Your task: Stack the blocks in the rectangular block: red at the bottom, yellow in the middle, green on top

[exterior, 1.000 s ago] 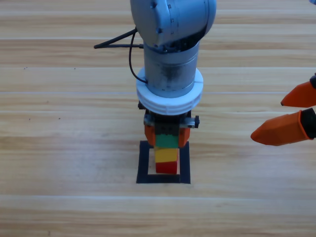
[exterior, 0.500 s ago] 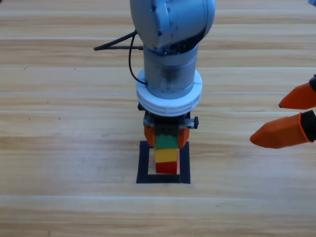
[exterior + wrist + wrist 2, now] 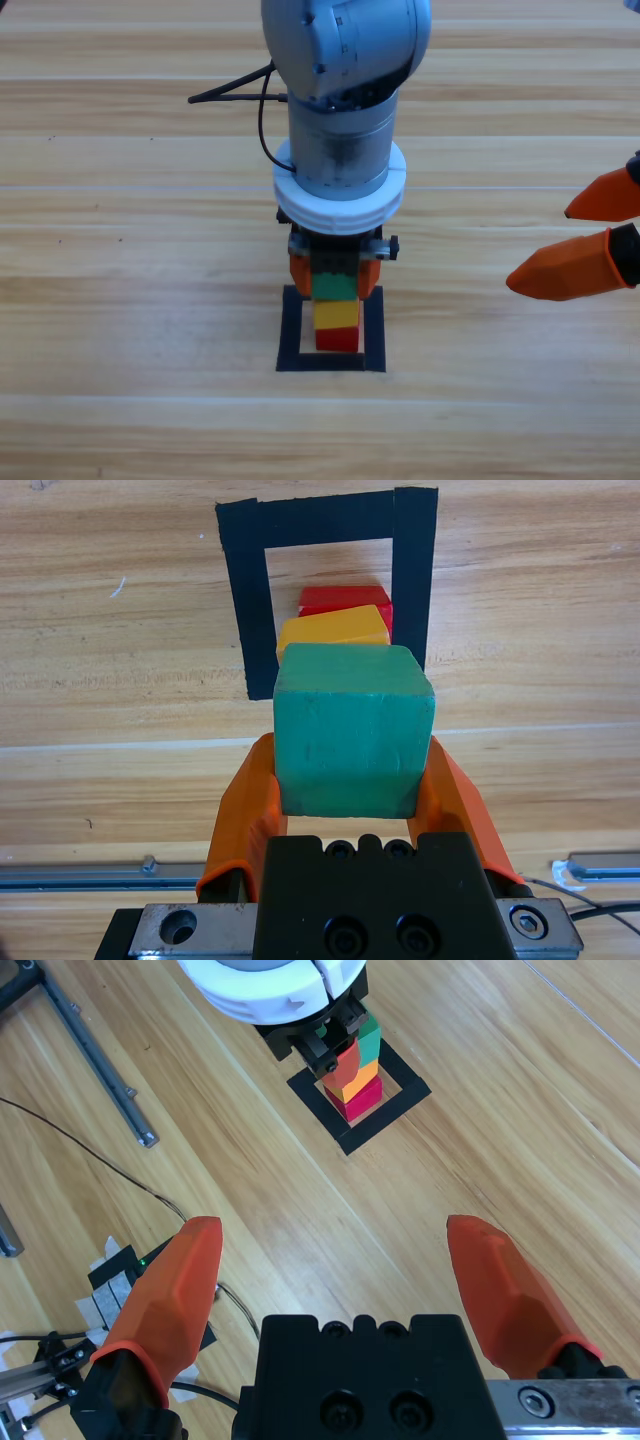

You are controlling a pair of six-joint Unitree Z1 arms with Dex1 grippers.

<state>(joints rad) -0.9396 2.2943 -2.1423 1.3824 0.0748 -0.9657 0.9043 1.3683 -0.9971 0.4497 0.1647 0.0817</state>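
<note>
The red cube [image 3: 338,340] stands inside the black tape square [image 3: 290,330], with the yellow cube [image 3: 337,315] on it and the green cube [image 3: 336,286] on top. My left gripper [image 3: 335,275] comes straight down over the stack, its orange jaws pressed against both sides of the green cube [image 3: 352,730]. Beyond it in the left wrist view are the yellow cube [image 3: 335,630], the red cube [image 3: 345,597] and the tape square [image 3: 415,570]. My right gripper [image 3: 575,235] waits open at the right edge, holding nothing, and the stack [image 3: 365,1070] lies far from it.
A black cable [image 3: 235,85] trails from the left arm toward the upper left. A metal rail [image 3: 95,1060] and taped wires lie off to one side in the right wrist view. Bare wooden table [image 3: 150,300] surrounds the tape square.
The left arm has shifted a few pixels to the left, still at the green cube. The stack and the right gripper have not moved.
</note>
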